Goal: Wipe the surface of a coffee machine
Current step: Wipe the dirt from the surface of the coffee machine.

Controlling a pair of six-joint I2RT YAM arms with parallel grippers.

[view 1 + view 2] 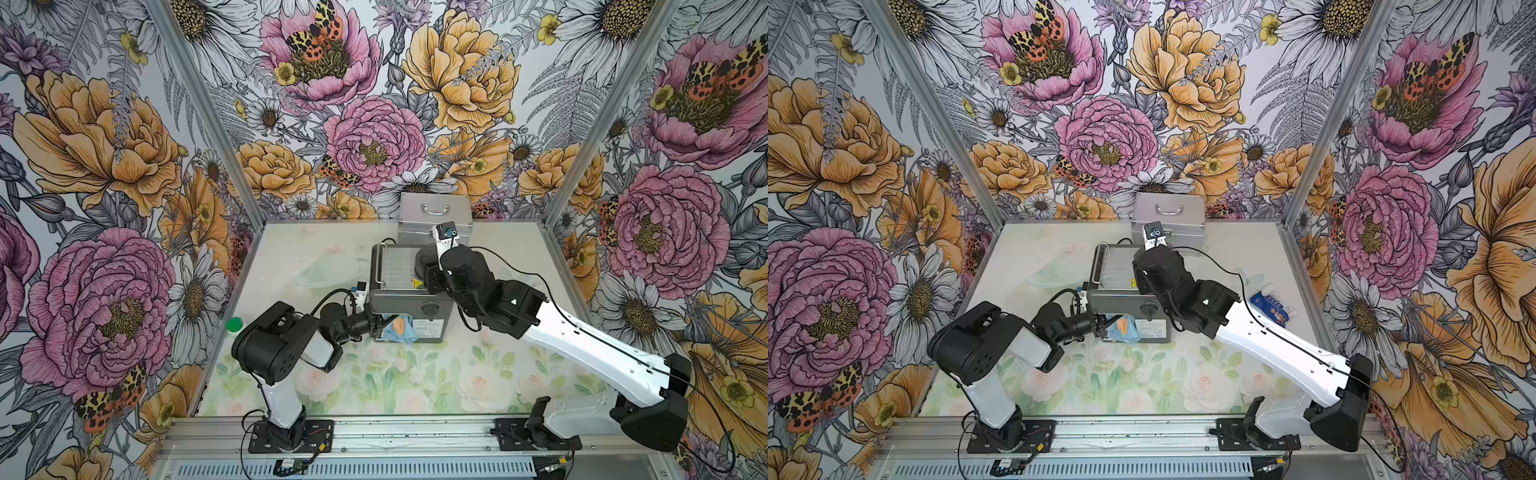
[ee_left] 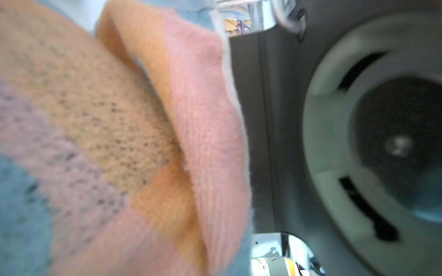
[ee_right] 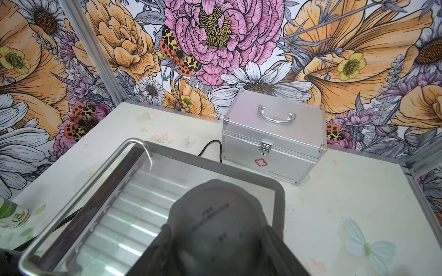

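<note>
The dark-grey coffee machine [image 1: 1121,302] stands mid-frame on the floral table [image 1: 1142,386]. From the lower left, the left gripper [image 1: 1104,323] pinches a blue-and-orange cloth [image 1: 1123,329] against the machine's front. The right arm [image 1: 1266,345] reaches over the ribbed top tray [image 1: 1117,272]. A silver case [image 1: 1169,220] sits behind, and a blue packet [image 1: 1273,309] lies at the right.

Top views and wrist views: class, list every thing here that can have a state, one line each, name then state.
left gripper, shut on cloth
cloth, bunched, pressed against coffee machine front
right gripper, shut on dome cap
silver case, closed, latch fastened
green-capped bottle, upright, capped
</note>
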